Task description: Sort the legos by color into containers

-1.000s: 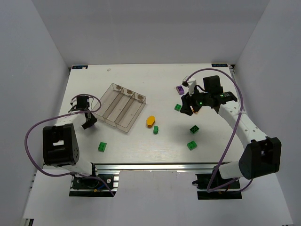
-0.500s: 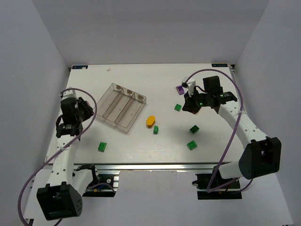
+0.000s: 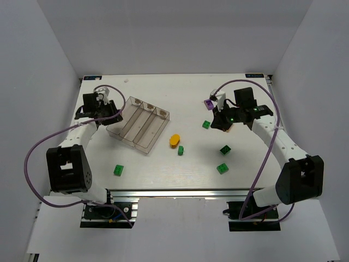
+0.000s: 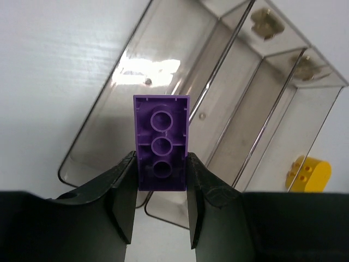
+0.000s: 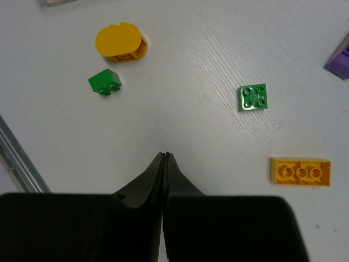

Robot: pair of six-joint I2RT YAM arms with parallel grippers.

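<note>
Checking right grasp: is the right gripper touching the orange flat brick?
Apart. Right wrist view: the right gripper is shut on nothing, with bare table between its tips and the orange flat brick.

White table — aluminium rail along near edge; plain walls.

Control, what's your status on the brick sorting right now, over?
Left gripper shut on purple brick, poised at outer compartment of tray. Right gripper shut, empty, near yellow brick. Nothing blocking the drop.
</note>
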